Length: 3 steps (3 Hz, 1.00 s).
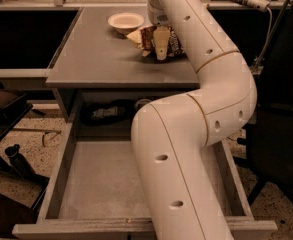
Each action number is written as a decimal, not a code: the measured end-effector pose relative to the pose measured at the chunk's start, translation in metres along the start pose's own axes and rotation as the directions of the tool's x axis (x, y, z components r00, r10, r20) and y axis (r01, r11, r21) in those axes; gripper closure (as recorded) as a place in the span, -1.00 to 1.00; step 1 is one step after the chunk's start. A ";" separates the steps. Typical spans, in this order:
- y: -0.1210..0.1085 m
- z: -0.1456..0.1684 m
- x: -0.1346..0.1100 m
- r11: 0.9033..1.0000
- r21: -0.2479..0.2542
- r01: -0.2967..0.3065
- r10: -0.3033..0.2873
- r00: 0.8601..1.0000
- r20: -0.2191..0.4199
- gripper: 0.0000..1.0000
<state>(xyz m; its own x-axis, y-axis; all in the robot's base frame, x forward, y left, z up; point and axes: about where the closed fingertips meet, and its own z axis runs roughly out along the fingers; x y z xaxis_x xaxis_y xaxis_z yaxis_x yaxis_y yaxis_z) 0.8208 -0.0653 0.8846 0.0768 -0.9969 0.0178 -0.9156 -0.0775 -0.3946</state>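
The gripper point(161, 48) is hanging over the far part of the tabletop point(96, 59), pointing down onto the middle of the bag point(145, 37). The bag is lying right beneath it, its long axis running 9 to 3 o'clock and showing on both sides. Whether the gripper is clamping it, I cannot tell. A bowl point(126, 21) is sitting at 10 o'clock, just beside the bag. A drawer point(101, 184) is standing open at 6 o'clock.

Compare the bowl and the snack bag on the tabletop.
The bowl is pale, round and upright; the snack bag is brown, crumpled and lying flat. The gripper is at the snack bag, not at the bowl. Both rest on the tabletop.
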 end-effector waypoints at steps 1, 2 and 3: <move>-0.005 0.004 -0.002 1.000 0.019 0.001 -0.001 1.000 0.005 -0.26; -0.006 0.004 -0.002 1.000 0.019 0.001 -0.001 1.000 0.006 0.22; -0.003 -0.028 -0.002 0.999 0.035 0.006 -0.007 0.999 0.039 0.68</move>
<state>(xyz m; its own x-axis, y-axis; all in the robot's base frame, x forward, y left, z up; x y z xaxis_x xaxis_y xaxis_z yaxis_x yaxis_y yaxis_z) 0.8125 -0.0630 0.9115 0.0986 -0.9950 -0.0153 -0.9008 -0.0827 -0.4263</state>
